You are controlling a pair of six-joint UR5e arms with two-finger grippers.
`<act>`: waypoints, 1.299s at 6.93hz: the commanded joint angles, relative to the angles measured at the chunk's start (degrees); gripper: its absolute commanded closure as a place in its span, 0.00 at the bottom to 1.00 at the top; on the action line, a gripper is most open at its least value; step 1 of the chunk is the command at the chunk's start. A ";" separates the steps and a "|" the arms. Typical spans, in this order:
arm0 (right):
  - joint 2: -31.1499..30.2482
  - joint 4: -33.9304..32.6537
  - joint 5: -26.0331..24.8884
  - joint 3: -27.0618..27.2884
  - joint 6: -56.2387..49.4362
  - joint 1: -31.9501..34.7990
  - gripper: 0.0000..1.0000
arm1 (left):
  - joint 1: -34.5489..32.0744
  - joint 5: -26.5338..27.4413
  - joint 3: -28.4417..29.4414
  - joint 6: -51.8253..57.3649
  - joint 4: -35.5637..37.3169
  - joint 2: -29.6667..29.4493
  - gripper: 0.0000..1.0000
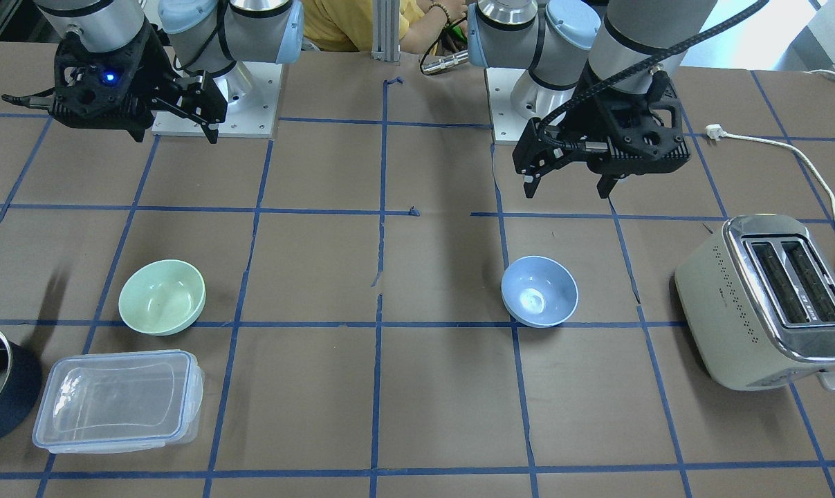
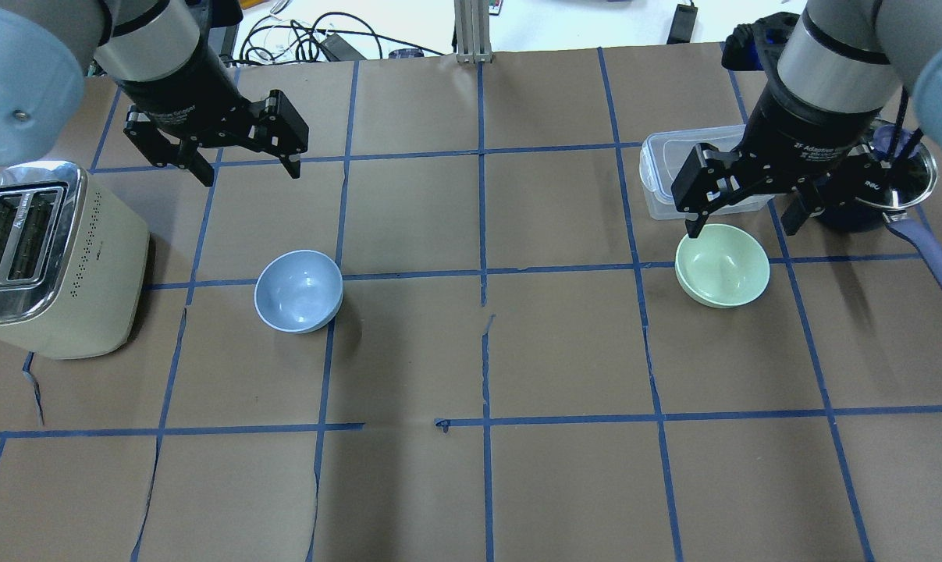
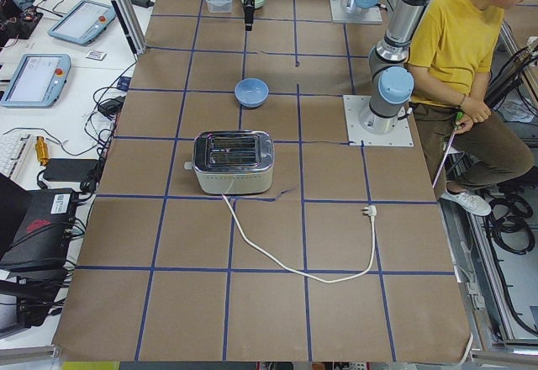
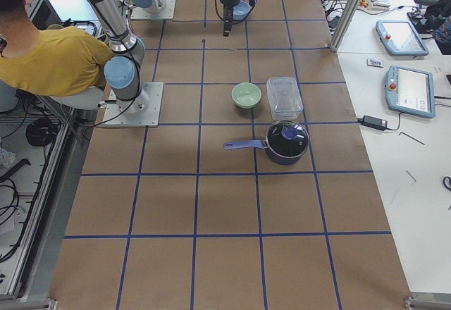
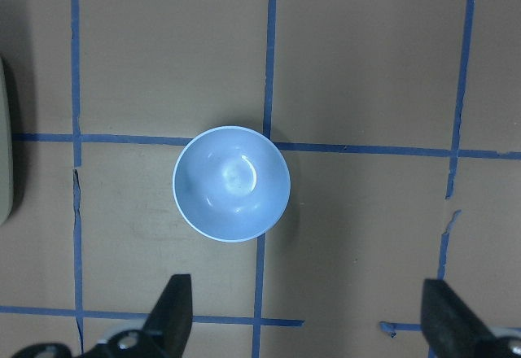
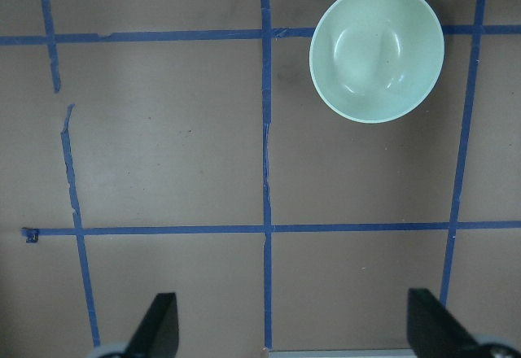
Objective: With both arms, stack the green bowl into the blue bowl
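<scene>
Above the table (image 2: 564,351), left gripper (image 2: 248,168) is spread wide with nothing in it, fingers pointing down. It hangs clear of the blue bowl (image 2: 297,290), no contact. In the left wrist view the bowl sits upright ahead of the fingertips, between their lines and nearer one side.

Right gripper (image 2: 741,226) is in the same state: jaws wide apart, empty, pointing down, raised over the green bowl (image 2: 722,265) without touching. In its wrist view the bowl is off toward one finger's side, not centred.

Both bowls are mouth-up on blue tape lines, well apart, with a broad stretch of bare brown paper between them.

- Blue bowl side: toaster (image 2: 49,257) stands outboard, near but apart, slots up. Its cord trails toward the table's end.
- Green bowl side is tighter. The clear lidded container (image 2: 666,176) is just beside the bowl with a small gap. The navy saucepan (image 4: 285,142) is next to the container, handle pointing back toward the robot's side.

Both forearms reach out roughly level above the table.
</scene>
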 commanded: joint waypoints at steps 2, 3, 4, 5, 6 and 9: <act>0.07 -0.24 -0.36 0.11 0.08 0.00 0.00 | 0.09 0.06 -0.09 0.43 1.06 -0.13 0.00; 0.07 -0.24 -0.54 0.11 0.09 0.00 0.00 | 0.17 0.32 0.26 0.96 0.97 -0.13 0.00; 0.07 -0.24 -0.54 0.11 0.17 0.00 0.00 | 0.09 0.93 0.27 1.05 0.88 -0.13 0.00; 0.07 -0.24 -0.54 0.20 0.17 0.00 0.00 | 0.09 0.94 0.18 1.14 0.88 -0.22 0.00; 0.07 -0.24 -0.46 0.20 0.35 0.00 0.00 | 0.43 0.94 -0.25 1.40 0.97 -0.22 0.00; 1.12 -6.17 -0.63 0.37 -0.27 -0.09 0.00 | 10.15 -0.20 -6.46 12.12 2.36 -1.88 0.00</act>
